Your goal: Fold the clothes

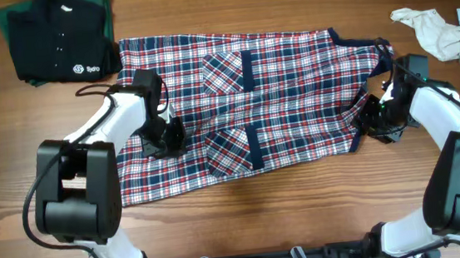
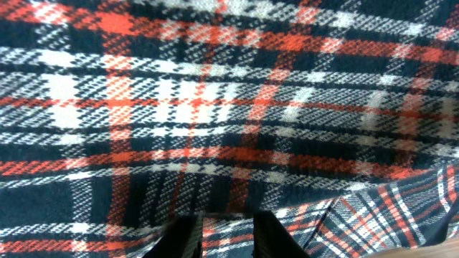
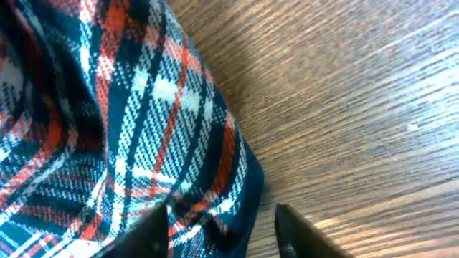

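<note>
Red, white and navy plaid fabric shirt [image 1: 277,91] spread flat across the middle of the brown wooden table [image 1: 306,231], two patch pockets with navy strips facing up. Far edge fairly straight, with only a narrow band of wood beyond it; near edge uneven, with a broad strip of bare wood in front. Left gripper [image 1: 168,138] down on the shirt's left part, well inside the hem, cloth rumpled around it. In the wrist view, dark fingers [image 2: 181,240] a little apart with plaid between them and a fold edge just to their right; cannot tell whether pinching the cloth or only resting on it. Right gripper [image 1: 373,121] at the shirt's right edge, fingers [image 3: 297,229] partly open astride the navy hem, bare wood showing beside one of them, nothing clamped. Folded black and dark green garment with a white logo [image 1: 59,39] just beside the shirt's upper left corner. Crumpled cream cloth [image 1: 434,32] at the upper right, apart from the shirt, free wood between.
</note>
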